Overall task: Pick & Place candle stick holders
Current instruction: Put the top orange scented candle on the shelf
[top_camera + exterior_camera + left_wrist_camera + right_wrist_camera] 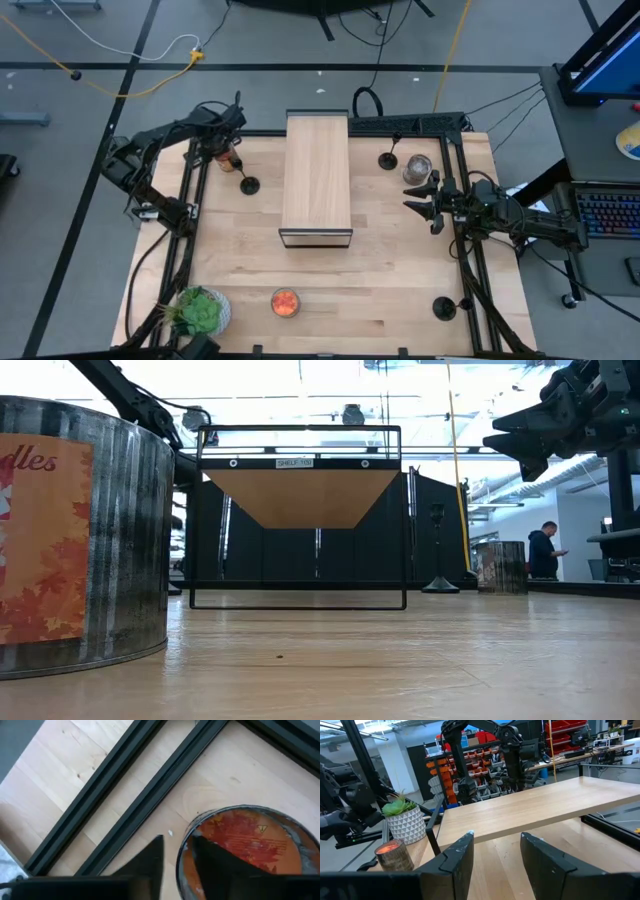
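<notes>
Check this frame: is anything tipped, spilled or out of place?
Nothing looks tipped or spilled; the three candle stick holders appear upright. One oddity: the left claw is closing on a red-labelled jar, not on a holder. The right claw is open near the silvery jar.

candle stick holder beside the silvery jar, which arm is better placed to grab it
Right. The right gripper, open, hangs just in front of that holder; the left gripper is over a red jar across the shelf.

Grey floor (90, 110), red parts bins (487, 755) behind.
</notes>
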Controlling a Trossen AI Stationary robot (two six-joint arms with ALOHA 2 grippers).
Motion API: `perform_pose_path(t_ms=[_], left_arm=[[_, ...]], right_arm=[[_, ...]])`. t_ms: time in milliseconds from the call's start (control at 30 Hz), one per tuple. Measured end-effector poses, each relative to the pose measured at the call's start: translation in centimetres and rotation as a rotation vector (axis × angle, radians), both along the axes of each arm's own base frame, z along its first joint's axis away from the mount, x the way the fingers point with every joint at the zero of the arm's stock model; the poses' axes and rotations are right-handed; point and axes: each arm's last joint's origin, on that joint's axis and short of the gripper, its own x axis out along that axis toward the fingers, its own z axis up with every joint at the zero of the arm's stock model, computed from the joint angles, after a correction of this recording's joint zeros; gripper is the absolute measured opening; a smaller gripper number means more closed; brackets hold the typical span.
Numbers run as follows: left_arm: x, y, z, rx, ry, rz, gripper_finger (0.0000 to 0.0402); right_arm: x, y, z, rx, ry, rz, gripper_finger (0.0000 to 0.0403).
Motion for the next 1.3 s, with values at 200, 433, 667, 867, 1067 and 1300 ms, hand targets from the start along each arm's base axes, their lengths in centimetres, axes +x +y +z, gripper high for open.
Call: perform_pose_path(t_ms=[200,433,667,867,1067,1300], left_arm=[[0.2,0.0,-0.1,0.012,0.037,-0.022,0.0015],[0.1,0.0,-0.1,0.007,0.043,-0.044,0.0017],[0.1,0.0,-0.1,0.001,0.046,-0.072,0.0010],[-0.1,-0.4,0.9,0.023,0.026,-0.102,0.0005],[-0.6,-1.2,2.6,0.085,-0.003,-0.119,0.0003],[-1.4,-2.0,4.5,0.176,-0.044,-0.114,0.0002]], right_arm=[[0.0,0.0,0.0,0.000,0.000,0.000,0.0155],[0.0,0.0,0.0,0.000,0.000,0.001,0.0155],[0.0,0.0,0.0,0.000,0.000,0.000,0.0155],[0.0,0.0,0.0,0.000,0.000,0.000,0.0155],[0.0,0.0,0.0,0.000,0.000,0.000,0.0155],[0.0,0.0,0.0,0.000,0.000,0.000,0.0155]])
